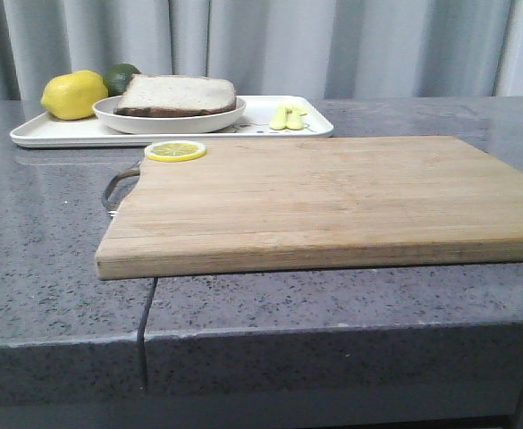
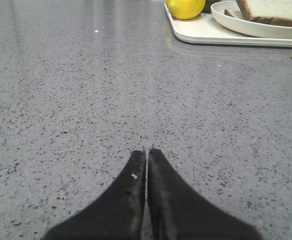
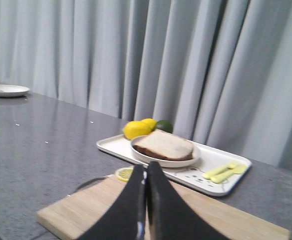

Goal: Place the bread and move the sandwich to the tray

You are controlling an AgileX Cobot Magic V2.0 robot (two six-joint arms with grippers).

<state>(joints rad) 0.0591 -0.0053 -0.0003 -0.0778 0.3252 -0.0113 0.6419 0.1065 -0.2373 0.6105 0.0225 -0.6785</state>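
The sandwich [image 1: 179,93] lies on its round white plate [image 1: 167,121], and the plate stands on the white tray [image 1: 55,132] at the back left. Only its pale top slice and dark crust show; no egg is visible and no loose slice of bread is in view. The sandwich also shows in the left wrist view [image 2: 273,10] and the right wrist view [image 3: 164,145]. My left gripper [image 2: 146,150] is shut and empty, low over bare grey counter, well short of the tray [image 2: 200,32]. My right gripper [image 3: 146,164] is shut and empty above the cutting board [image 3: 76,212], pointing at the tray [image 3: 210,160]. Neither gripper shows in the front view.
A wooden cutting board [image 1: 333,197] with a metal handle fills the middle of the counter, with a lemon slice [image 1: 175,150] at its far left corner. A lemon [image 1: 73,94], a lime [image 1: 121,76] and yellow utensils [image 1: 288,116] share the tray. Another white plate [image 3: 6,90] sits far off.
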